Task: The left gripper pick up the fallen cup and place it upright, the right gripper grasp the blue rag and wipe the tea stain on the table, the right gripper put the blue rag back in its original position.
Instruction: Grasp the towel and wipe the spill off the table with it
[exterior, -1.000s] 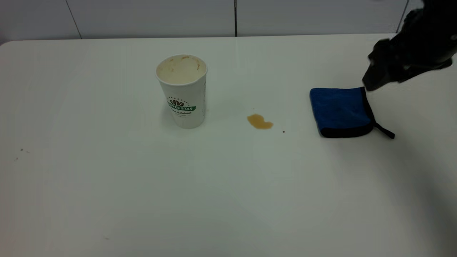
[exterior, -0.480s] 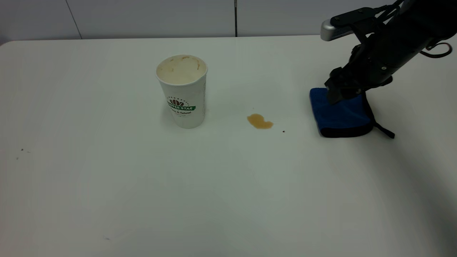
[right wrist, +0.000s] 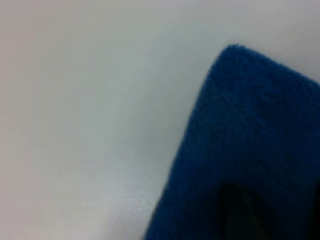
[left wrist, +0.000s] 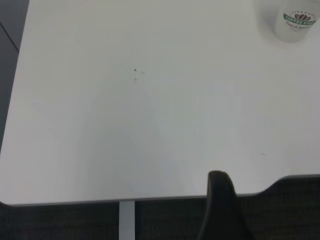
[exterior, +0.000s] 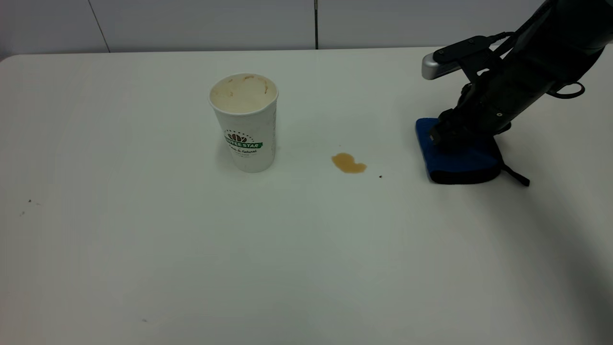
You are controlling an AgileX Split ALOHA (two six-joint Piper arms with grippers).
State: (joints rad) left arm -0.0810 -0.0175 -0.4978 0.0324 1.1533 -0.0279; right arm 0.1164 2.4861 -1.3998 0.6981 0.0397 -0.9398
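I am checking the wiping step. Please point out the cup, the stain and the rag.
cup (exterior: 245, 139), exterior view, on its logo.
stain (exterior: 348, 163), exterior view, on its middle.
rag (exterior: 455, 163), exterior view, on the bare blue part.

Soft even light, blurry close-up

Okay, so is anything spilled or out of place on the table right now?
Yes: a small light-brown tea stain sits on the table between the upright cup and the blue rag. The right gripper is down on the rag. A few tiny dark specks aside, nothing else stands out.
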